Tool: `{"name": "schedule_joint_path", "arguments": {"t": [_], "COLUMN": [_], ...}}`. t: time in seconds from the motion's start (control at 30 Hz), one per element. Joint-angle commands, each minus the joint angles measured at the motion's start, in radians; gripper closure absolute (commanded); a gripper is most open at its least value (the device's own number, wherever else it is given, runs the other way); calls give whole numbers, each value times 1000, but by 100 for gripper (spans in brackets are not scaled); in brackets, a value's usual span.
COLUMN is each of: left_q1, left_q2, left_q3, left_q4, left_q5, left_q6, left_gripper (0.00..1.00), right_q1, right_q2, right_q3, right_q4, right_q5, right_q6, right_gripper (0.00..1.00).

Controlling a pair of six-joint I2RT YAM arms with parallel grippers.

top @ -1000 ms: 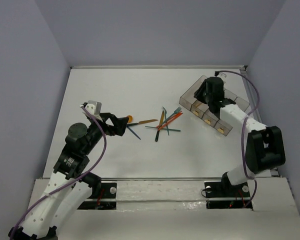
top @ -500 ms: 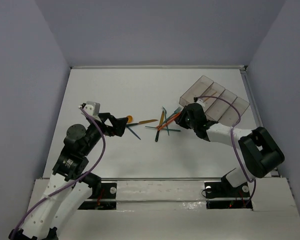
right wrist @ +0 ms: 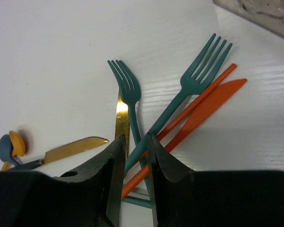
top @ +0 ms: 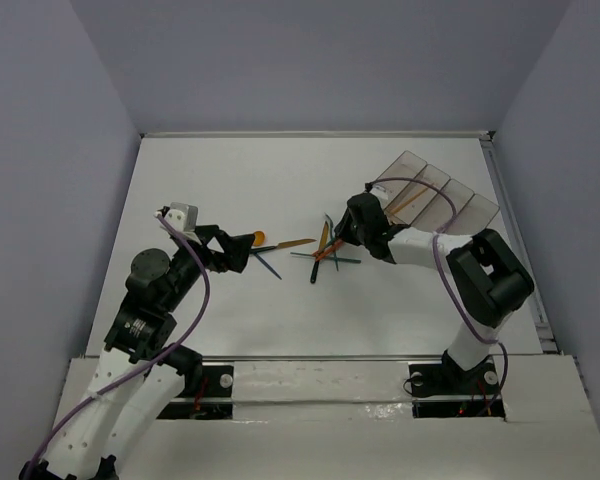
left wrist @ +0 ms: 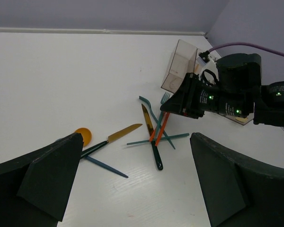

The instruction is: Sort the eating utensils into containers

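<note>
The right hand (right wrist: 135,140) is low over the pile, fingers (right wrist: 109,175) almost together. A teal fork (right wrist: 191,82) runs its handle into the slit; can't tell if it is pinched or just lying under. Crossing it are a second teal fork (right wrist: 128,90), an orange knife (right wrist: 203,111), a thin orange handle (right wrist: 213,85) and a gold knife blade (right wrist: 121,118), all flat on the white surface (right wrist: 52,56).

Risk: the handles overlap right at the fingertips, so a lift could drag or flick a neighbour, or nip two handles at once.

The bins (top: 408,160) are near, on the far-right side of that hand. The right arm reaches left, wrist pitched down. The left hand (left wrist: 137,182) is wide open and empty, hovering near the orange spoon (left wrist: 83,136).
</note>
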State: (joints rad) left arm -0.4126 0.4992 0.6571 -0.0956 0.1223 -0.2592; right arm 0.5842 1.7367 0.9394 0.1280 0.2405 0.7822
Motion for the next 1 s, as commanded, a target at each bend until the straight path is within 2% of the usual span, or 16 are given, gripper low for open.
{"name": "schedule_joint_path", "arguments": {"t": [0.0, 0.53, 0.63, 0.7, 0.97], "left_q1": [6, 15, 15, 15, 15], "left_q2": [-2, -2, -4, -4, -11], "left_q3": [44, 44, 42, 44, 44], "left_q4": [36, 40, 39, 37, 39], "left_q5": [22, 36, 36, 36, 40], "left_q6": [2, 0, 0, 0, 0], "left_gripper": [1, 1, 1, 1, 1], "right_q1": [6, 6, 6, 6, 6], "right_q2": [49, 185, 175, 156, 145], "right_q3": [93, 222, 223, 210, 231], "right_q4": [-85, -191, -176, -160, -160], "right_q5": [88, 112, 106, 105, 86], "right_q6": [-58, -70, -70, -72, -57], "right_gripper": [68, 68, 75, 75, 48]}}
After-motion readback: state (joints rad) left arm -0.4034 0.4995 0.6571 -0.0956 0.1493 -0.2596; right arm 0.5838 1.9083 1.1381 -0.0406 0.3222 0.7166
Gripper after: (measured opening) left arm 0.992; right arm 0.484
